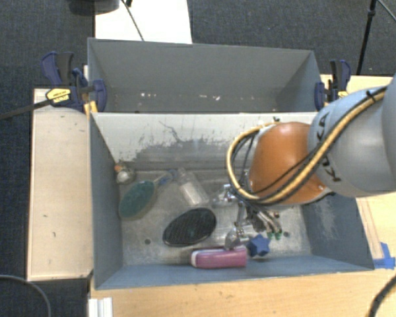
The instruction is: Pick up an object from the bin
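Low down, my claw (240,235) hangs just over the pink tube (215,259) lying along the near wall of the bin (105,197). Open or closed, I cannot tell. Probably light, stiff, slippery: grip mid-length, crosswise.

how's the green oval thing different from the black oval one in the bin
The green oval thing is teal-green and lies by the bin's left wall; the black oval thing is dark, ribbed and lies mid-floor, nearer the gripper. Both are flattish ovals lying loose on the floor.
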`<state>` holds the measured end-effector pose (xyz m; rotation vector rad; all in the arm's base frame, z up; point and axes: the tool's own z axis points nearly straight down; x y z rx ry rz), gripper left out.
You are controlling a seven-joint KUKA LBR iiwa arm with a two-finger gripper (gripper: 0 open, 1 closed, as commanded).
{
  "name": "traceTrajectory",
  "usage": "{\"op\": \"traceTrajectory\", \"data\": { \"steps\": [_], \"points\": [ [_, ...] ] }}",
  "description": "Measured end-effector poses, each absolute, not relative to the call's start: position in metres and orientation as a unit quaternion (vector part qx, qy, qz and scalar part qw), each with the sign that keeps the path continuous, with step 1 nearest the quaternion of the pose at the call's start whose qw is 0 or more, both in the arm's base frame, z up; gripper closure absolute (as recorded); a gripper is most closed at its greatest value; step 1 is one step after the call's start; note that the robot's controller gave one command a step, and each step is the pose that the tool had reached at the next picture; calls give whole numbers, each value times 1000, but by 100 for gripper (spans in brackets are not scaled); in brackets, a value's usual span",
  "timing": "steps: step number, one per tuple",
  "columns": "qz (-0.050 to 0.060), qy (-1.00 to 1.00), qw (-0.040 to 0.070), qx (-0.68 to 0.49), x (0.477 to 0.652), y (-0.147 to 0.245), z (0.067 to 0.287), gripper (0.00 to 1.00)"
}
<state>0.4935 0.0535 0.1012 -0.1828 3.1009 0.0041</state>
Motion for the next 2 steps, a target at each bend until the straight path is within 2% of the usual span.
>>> {"op": "traceTrajectory", "data": {
  "steps": [1, 2],
  "points": [
    [0, 999, 7, -38, 507, 102, 91, 0],
    [0, 999, 4, -36, 505, 101, 89, 100]
  ]
}}
